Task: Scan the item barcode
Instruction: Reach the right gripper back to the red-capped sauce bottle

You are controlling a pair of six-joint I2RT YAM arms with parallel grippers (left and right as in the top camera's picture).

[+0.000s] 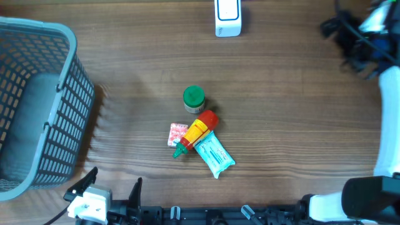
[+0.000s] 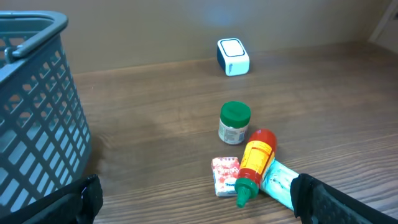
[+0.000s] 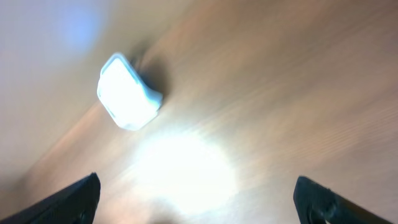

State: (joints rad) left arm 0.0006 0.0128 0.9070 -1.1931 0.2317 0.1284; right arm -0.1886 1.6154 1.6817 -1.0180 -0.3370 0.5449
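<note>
Overhead: item cluster mid-table, scanner (image 1: 227, 15) at far edge, well apart.
Bottle (image 1: 197, 133): on its side, touching teal pouch (image 1: 215, 155), packet (image 1: 177, 134) just beside. Likely rigid and round, may roll. Grip across mid-body.
Jar (image 1: 194, 97): upright, stiff, probably light. Pinch sides below green lid.
Pouch: soft, likely slick, poor first pick.
Left gripper (image 1: 116, 177): fingers wide apart, empty.
Right gripper (image 3: 196, 183): fingers apart, nothing between, facing scanner.
</note>
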